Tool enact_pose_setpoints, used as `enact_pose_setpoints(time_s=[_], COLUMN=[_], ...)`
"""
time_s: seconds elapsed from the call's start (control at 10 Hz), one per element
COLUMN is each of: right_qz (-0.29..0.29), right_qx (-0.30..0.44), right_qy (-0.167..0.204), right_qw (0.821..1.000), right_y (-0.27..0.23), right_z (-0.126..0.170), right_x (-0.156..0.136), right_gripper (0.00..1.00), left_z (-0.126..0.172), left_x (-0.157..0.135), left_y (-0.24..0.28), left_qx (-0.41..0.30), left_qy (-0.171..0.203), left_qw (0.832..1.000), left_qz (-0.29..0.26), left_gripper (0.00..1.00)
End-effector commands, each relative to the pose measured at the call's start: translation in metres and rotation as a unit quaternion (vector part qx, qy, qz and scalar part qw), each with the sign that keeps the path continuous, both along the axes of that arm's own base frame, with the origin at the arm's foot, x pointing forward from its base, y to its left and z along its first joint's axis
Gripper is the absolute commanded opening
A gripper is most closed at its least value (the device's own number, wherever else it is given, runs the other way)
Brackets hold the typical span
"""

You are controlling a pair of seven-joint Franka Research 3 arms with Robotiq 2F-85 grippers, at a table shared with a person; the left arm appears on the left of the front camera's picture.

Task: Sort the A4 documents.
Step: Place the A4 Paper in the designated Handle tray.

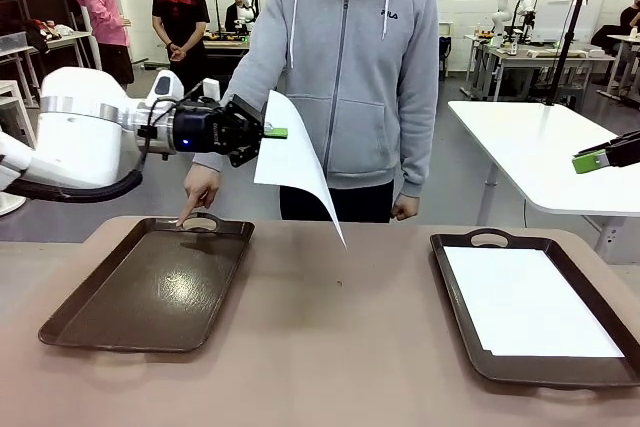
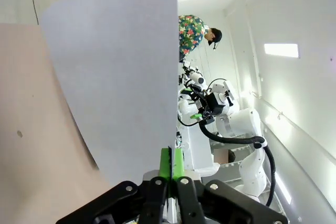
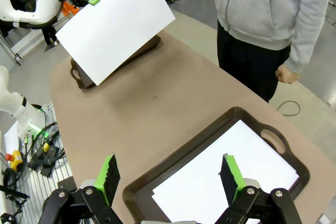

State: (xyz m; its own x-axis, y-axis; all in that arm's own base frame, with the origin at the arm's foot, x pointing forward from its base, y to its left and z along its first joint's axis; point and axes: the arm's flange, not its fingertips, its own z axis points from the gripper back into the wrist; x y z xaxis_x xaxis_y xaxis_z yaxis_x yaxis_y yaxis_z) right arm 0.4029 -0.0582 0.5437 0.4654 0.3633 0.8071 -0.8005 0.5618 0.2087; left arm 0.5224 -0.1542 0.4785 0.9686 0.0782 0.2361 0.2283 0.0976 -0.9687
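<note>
- Nearest the front camera is the brown worktop [image 1: 330, 347], carrying two dark brown handled trays.
- On my right, the dark brown tray [image 1: 470, 337] holds a plain white A4 paper sheet [image 1: 525, 302] lying flat inside it.
- On my left, the other dark brown tray [image 1: 150, 287] is bare; the person's hand [image 1: 200, 187], in a grey sleeve, points a finger down at its far handle.
- My left gripper [image 1: 272, 132] is clamped tight on the top edge of a second white A4 sheet [image 1: 295, 162], green pads [image 2: 171, 163] pressed together with the paper between them.
- That sheet hangs in the air above the worktop, between the two trays, its lower corner drooping towards the surface without touching it.
- My right gripper [image 3: 170, 174] stands wide apart, holding nothing, hovering over the near end of the right tray and its sheet.
</note>
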Motion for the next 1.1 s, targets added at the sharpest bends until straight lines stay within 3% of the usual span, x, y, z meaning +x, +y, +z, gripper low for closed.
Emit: enact_pose_setpoints(time_s=[0.0, 0.3, 0.5, 1.0], right_qz=[0.002, 0.002, 0.002, 0.002], right_qx=[0.006, 0.006, 0.006, 0.006], right_qy=[-0.003, -0.003, -0.003, -0.003], right_qw=[1.000, 1.000, 1.000, 1.000], right_y=[0.000, 0.000, 0.000, 0.000], right_z=[0.000, 0.000, 0.000, 0.000], right_x=[0.000, 0.000, 0.000, 0.000], right_gripper=[1.00, 1.00, 1.00, 1.00], left_z=[-0.013, -0.032, -0.039, -0.060], left_x=[-0.009, -0.014, -0.007, 0.007], left_y=[0.008, 0.028, 0.054, 0.106], left_qx=[0.034, 0.102, 0.113, 0.176], left_qy=[0.022, 0.028, 0.036, 0.098], left_qw=[0.999, 0.991, 0.987, 0.978], left_qz=[0.005, -0.088, -0.107, -0.057], left_gripper=[0.01, 0.01, 0.01, 0.01])
